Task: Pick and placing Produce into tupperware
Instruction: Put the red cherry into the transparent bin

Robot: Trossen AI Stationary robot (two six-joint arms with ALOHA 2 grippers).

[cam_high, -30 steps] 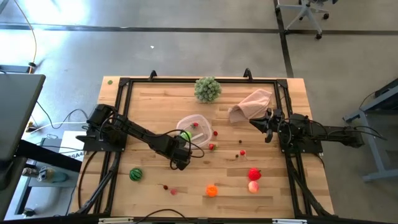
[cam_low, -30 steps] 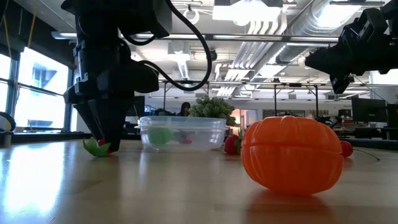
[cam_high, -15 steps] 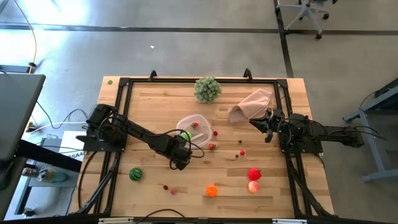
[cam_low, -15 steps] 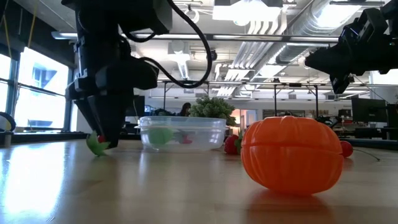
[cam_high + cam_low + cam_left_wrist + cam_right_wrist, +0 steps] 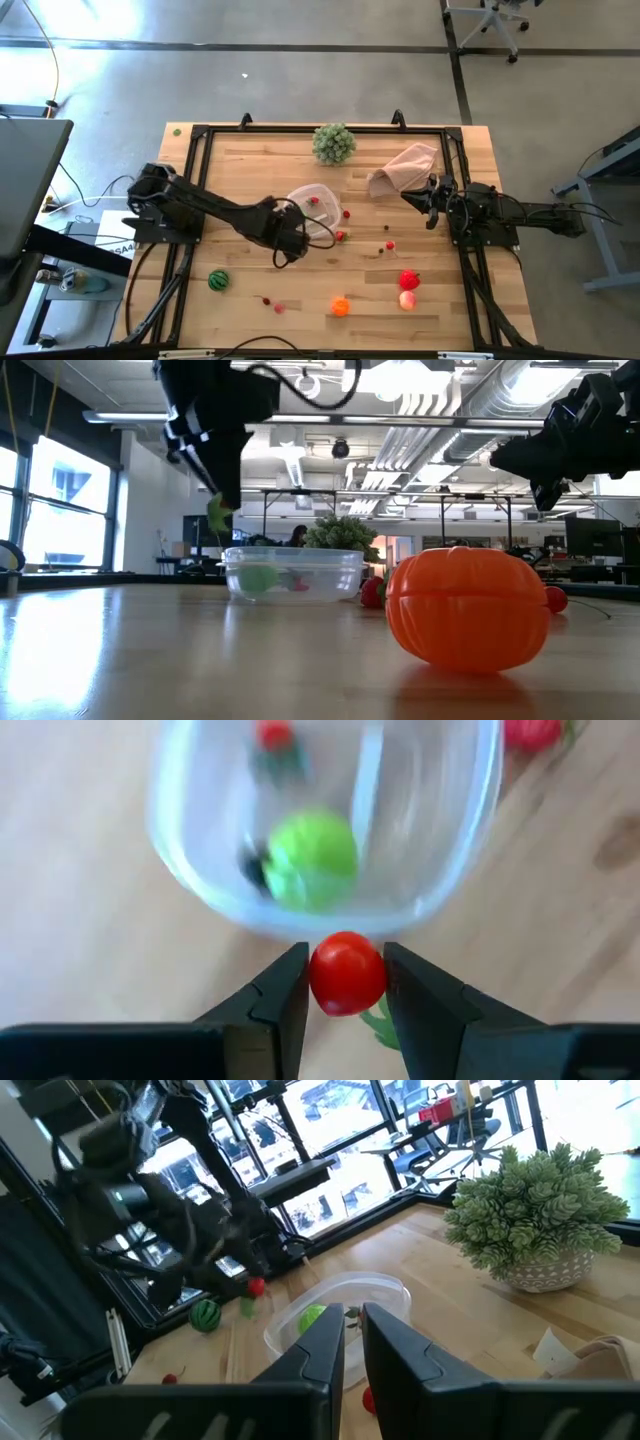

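Note:
The clear tupperware [image 5: 316,203] stands mid-table; it holds a light green piece [image 5: 312,858] and a small red piece [image 5: 275,735]. My left gripper [image 5: 291,234] hangs just before the tupperware's near left rim, above rim height in the low view [image 5: 222,510], shut on a small red berry with a green leaf [image 5: 347,973]. My right gripper [image 5: 431,207] waits shut and empty at the right, beside the cloth; its fingers show in its own wrist view [image 5: 352,1348]. Loose on the table lie a striped green piece [image 5: 218,280], an orange piece [image 5: 341,306], a red piece [image 5: 409,279] and a pink piece [image 5: 407,299]. My left gripper pinches the red berry's round body [image 5: 322,978] between its two fingers, one on each side. The fingers point down from above. The berry is lifted clear of the table, its green leaf [image 5: 376,1026] hanging below, just before the tupperware's rim [image 5: 300,928].
A pale green leafy ball [image 5: 334,142] stands at the far edge and a pinkish-beige cloth [image 5: 405,167] lies far right. Tiny red berries lie right of the tupperware [image 5: 341,236] [image 5: 388,244] and near the front [image 5: 279,308]. The orange piece [image 5: 468,607] fills the low view's foreground.
My left gripper has risen from the table with the red berry, from table level to above the tupperware's rim, and has gone a little toward the far edge, to just before the tupperware. Its fingers have stayed shut on the berry.

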